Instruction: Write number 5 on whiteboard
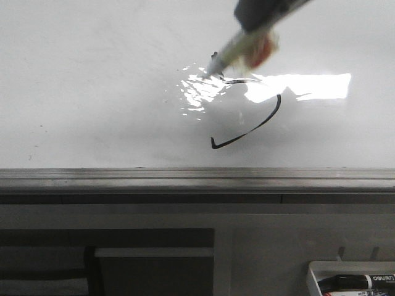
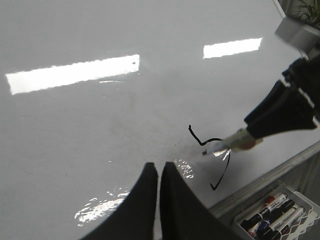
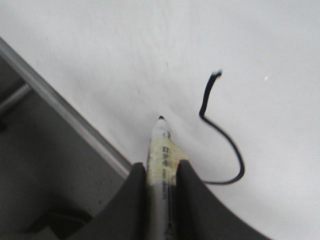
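The whiteboard [image 1: 92, 92] is a large glossy white board with a grey metal frame edge [image 1: 185, 179]. A thin black line [image 1: 265, 120] on it shows a short stem and a wide open curved belly. The line also shows in the left wrist view [image 2: 192, 134] and the right wrist view [image 3: 225, 137]. My right gripper [image 3: 160, 167] is shut on a marker pen [image 3: 161, 150]. The pen tip [image 1: 213, 66] is close to the board beside the stem; I cannot tell if it touches. My left gripper [image 2: 159, 167] is shut and empty over bare board, to the left of the line.
A small white tray [image 1: 352, 280] with several markers sits below the board's frame at the lower right, and also shows in the left wrist view [image 2: 280, 215]. Bright lamp reflections lie on the board [image 1: 308, 86].
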Motion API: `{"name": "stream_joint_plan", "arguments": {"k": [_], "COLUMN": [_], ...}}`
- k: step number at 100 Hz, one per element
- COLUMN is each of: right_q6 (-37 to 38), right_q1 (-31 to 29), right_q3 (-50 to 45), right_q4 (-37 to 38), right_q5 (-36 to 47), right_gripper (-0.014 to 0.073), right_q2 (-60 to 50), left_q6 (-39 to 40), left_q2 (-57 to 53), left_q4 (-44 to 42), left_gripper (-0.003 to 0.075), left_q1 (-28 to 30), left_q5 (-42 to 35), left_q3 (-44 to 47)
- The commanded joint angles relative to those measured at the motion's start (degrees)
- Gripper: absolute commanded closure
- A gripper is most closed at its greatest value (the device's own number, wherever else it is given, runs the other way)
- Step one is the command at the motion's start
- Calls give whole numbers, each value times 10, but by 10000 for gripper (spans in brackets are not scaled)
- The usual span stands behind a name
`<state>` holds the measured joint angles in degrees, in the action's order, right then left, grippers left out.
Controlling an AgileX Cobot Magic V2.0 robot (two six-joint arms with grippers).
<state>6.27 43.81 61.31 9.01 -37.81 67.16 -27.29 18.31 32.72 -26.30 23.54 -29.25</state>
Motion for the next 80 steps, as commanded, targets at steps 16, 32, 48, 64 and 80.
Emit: {"name": "stream_joint_plan", "arguments": {"k": [16,32,48,64,80], "right_q6": [-19,-19,-19,-19,-19], "right_q1": [-17,-41,-53,-57,-57], "right_q3": [24,-5,-8,-8,-8], "right_q4": [62,60,60,60,56], "right_q5": [16,74,101,118,118], "right_gripper": [635,635,635,635,635], "right_q2": [-42,-31,-21,-9,4], "left_q6": [4,4,4,4,4], "left_q2": [6,6,6,6,6], "left_q4": [15,15,18,18,18], "left_gripper": [741,741,741,741,741], "left_q1": [2,2,2,2,2], "left_q5": [-30,-30,-30,-30,-30], "left_q3": [-15,-15,-15,-15,-15]}}
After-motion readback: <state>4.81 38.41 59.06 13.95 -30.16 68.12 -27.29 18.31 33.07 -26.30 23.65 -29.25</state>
